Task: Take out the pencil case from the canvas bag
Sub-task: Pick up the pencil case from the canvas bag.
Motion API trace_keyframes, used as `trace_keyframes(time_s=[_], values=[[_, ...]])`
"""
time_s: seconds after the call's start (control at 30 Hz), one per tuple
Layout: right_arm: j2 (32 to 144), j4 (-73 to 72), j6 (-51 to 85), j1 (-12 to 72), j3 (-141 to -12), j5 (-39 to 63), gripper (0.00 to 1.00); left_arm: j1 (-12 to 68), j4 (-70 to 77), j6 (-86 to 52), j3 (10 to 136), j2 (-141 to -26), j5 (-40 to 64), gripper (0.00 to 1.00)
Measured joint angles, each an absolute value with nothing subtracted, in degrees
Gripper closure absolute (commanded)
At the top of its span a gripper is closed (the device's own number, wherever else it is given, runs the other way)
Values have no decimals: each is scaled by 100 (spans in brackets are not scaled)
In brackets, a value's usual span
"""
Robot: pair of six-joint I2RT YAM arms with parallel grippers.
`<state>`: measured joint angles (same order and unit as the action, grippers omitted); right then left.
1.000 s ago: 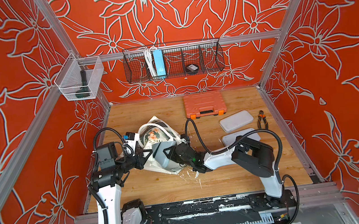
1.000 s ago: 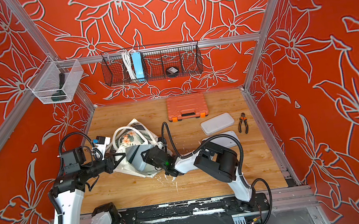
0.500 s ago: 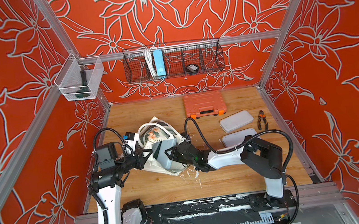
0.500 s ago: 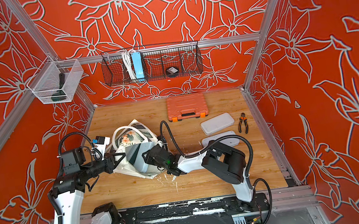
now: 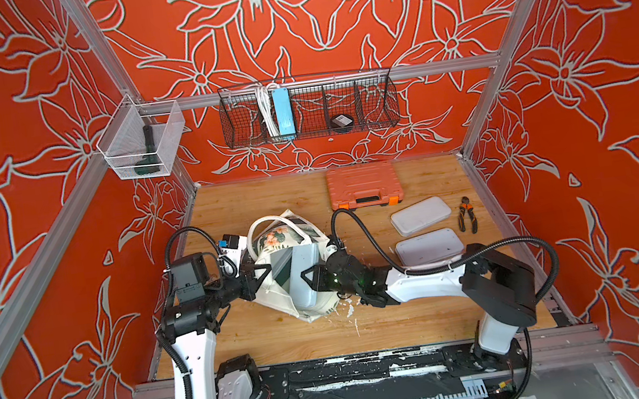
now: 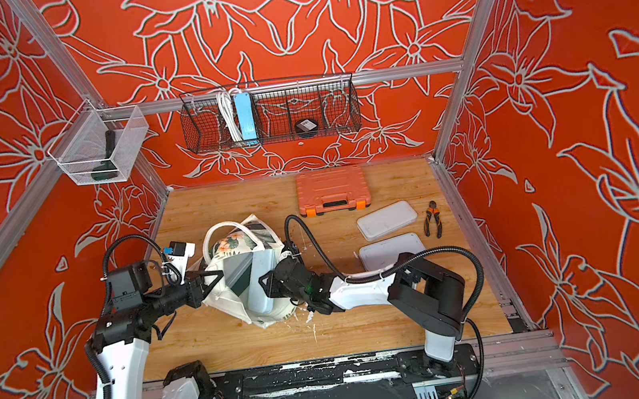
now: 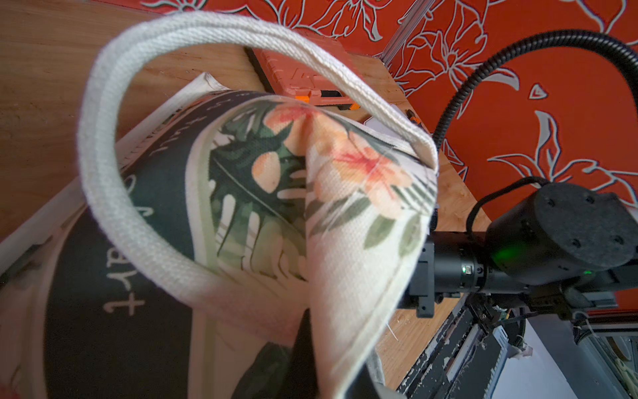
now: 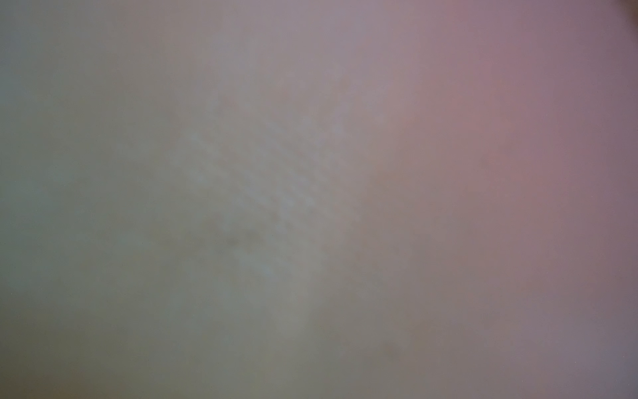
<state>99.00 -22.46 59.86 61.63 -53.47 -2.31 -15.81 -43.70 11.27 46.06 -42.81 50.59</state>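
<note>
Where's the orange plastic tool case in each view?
In a top view: orange plastic tool case, rear of wooden table.
In a top view: same case, rear.
Left wrist: case, partly hidden.
Right wrist: not seen, only blur.
Shared landmark: cream canvas bag's looped handle.

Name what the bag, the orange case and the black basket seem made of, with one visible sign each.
Bag: woven cloth, matte; weave threads show. Orange case: likely moulded plastic; ribbed lid, slight sheen. Black basket: probably metal wire; open mesh grid.
</note>
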Motion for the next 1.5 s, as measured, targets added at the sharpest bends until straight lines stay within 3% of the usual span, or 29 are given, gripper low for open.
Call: trace_keyframes(time_s=[1.03,1.5], values=[[8049,-1219,4995,6173,-4770,-99,93,-1579,-4268,1020,4606,-4292,5107,100],[7736,-1090,4812,6145,-4630,19,94,-1579,-4141,803,4606,-4289,4956,100]])
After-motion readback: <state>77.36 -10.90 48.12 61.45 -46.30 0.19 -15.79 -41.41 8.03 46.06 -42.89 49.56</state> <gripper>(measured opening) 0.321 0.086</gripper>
